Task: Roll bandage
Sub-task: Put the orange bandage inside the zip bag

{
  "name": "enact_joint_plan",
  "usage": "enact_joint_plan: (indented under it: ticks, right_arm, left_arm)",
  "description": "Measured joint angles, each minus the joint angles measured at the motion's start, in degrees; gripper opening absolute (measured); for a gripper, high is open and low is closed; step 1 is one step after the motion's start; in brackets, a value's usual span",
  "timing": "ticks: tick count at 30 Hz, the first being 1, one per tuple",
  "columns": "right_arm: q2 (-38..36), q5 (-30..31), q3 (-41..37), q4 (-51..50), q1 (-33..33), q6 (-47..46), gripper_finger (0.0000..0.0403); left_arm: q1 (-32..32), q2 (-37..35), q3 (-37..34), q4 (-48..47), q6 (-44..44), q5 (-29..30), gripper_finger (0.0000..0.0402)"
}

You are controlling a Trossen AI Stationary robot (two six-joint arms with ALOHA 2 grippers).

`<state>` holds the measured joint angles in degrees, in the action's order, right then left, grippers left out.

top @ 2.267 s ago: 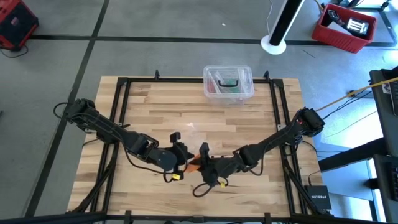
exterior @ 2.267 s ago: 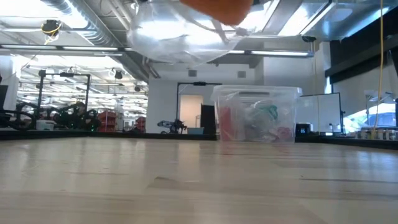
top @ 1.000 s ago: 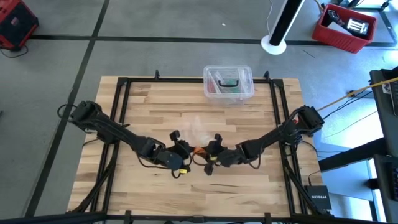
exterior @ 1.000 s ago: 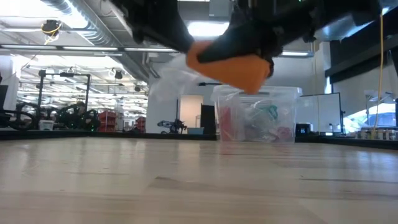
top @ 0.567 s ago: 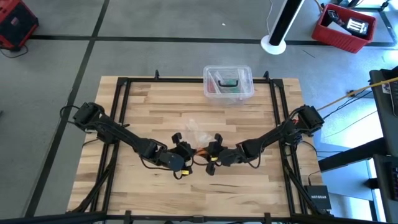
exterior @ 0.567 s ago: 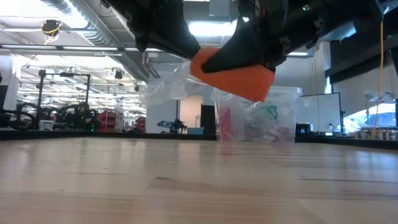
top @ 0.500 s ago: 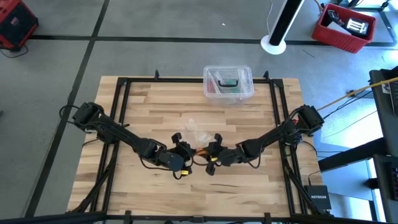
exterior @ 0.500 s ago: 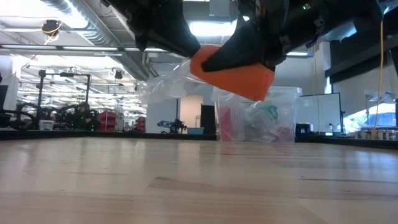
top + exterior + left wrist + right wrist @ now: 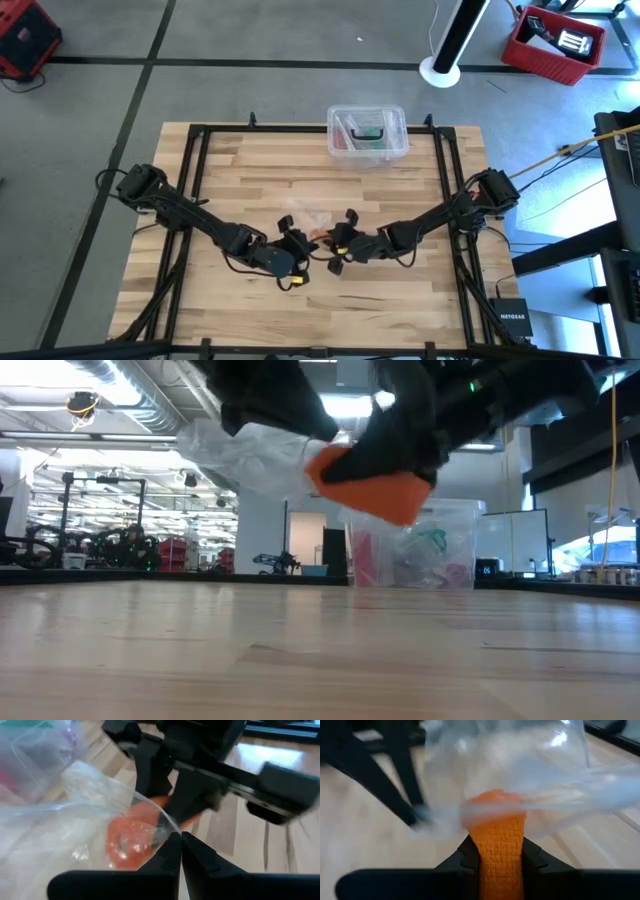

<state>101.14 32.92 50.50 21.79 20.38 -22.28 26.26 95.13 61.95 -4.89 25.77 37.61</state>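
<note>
Orange bandage is pinched between the right gripper jaws, its far end inside a clear plastic bag; beyond, the left gripper, jaws pressed together, pinches the bag's edge above the table

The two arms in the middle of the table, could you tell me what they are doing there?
They are working together above the wooden table. The right gripper is clamped on the orange bandage, whose other end sits inside a clear plastic wrapper. The left gripper is pinched shut on that wrapper. Both hold their things up off the table. A clear plastic box stands at the far edge.
</note>
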Motion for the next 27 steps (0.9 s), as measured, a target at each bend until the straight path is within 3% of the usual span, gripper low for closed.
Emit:
enact_joint_plan:
  ticks: [4, 9, 15, 20, 27]
  right_arm:
    - [0.01, -6.28, 1.29, 1.8, 0.04, -1.04, 0.0067]
    - [0.07, -4.62, 1.79, 2.32, -0.53, -4.8, 0.0067]
    - [0.07, -11.17, 1.79, 1.8, -1.92, -8.27, 0.0078]
    - [1.14, -11.92, 1.81, 0.42, -1.7, -11.35, 0.0125]
    - [-2.4, -17.63, 1.83, -1.17, -2.89, -10.4, 0.0228]
  left_arm:
    - [0.06, 1.3, 0.0, 0.15, -0.69, -0.35, 0.0003]
    - [0.81, 4.02, -0.1, 3.19, -2.35, -0.27, 0.0003]
    - [1.7, 9.11, -0.19, 12.55, -7.05, 0.1, 0.0003]
    - [1.97, 12.19, -0.26, 21.16, -11.9, -0.14, 0.0003]
    - [2.14, 11.69, -0.26, 21.48, -12.87, -0.01, 0.0003]
